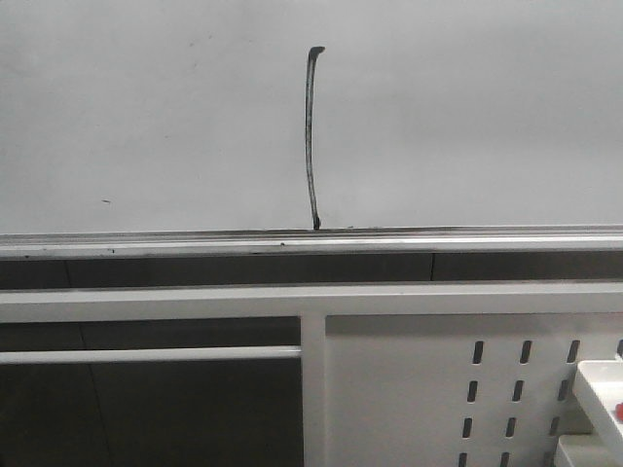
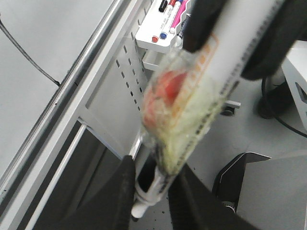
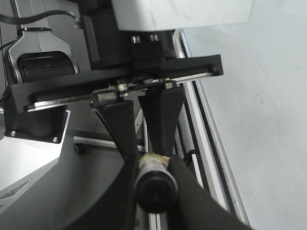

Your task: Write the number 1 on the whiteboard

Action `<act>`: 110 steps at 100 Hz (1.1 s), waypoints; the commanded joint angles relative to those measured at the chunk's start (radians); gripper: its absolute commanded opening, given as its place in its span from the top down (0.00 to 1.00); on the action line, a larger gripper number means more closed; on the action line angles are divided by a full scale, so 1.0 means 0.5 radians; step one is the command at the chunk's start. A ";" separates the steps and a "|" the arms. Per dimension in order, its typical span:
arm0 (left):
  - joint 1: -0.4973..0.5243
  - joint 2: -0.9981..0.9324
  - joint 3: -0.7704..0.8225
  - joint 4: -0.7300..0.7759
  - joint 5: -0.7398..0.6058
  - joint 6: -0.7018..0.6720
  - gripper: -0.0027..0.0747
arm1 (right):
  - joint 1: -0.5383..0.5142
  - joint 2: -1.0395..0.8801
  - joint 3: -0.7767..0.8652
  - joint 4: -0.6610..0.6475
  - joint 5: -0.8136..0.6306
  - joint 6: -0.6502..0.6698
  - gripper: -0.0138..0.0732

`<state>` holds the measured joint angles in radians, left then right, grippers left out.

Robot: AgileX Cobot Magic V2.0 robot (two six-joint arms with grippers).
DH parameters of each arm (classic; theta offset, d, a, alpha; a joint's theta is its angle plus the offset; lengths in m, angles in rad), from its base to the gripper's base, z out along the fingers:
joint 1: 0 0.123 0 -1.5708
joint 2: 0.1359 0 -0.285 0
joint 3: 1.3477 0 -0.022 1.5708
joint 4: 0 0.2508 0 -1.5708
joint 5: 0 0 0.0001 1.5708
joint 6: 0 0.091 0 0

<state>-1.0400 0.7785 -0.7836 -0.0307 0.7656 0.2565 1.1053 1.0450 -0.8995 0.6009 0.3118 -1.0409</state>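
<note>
The whiteboard (image 1: 467, 117) fills the upper front view, with its silver rail (image 1: 195, 243) along the lower edge. The number 1 (image 1: 310, 136) is a thin black stroke running down to the rail; part of it shows in the left wrist view (image 2: 24, 52). Neither gripper shows in the front view. A tape-wrapped marker (image 2: 192, 96) spans both grippers below the board. My left gripper (image 2: 156, 165) is shut on its white end. My right gripper (image 2: 235, 43) is shut on the other end. In the right wrist view my right gripper (image 3: 153, 163) grips the marker's dark round end (image 3: 156, 189).
A white perforated panel (image 1: 409, 389) and a white frame bar (image 1: 146, 302) stand below the rail. A white tray (image 2: 163, 24) holding several markers hangs on the panel and shows at the front view's lower right (image 1: 599, 389). A black stand (image 2: 240, 172) sits on the grey floor.
</note>
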 commanded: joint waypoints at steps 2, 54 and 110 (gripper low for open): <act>0.001 -0.008 -0.077 -0.016 -0.220 -0.035 0.74 | -0.003 -0.026 -0.061 0.033 0.016 -0.007 0.93; 0.001 -0.008 -0.077 -0.026 -0.305 -0.035 0.74 | -0.003 -0.026 -0.061 0.033 0.019 -0.007 0.93; 0.001 -0.008 -0.077 -0.026 -0.317 -0.035 0.99 | -0.003 -0.026 -0.061 0.043 0.002 -0.007 0.89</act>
<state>-1.0400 0.7785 -0.7836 -0.0369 0.7478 0.2797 1.1006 1.0450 -0.8995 0.6056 0.3141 -1.0401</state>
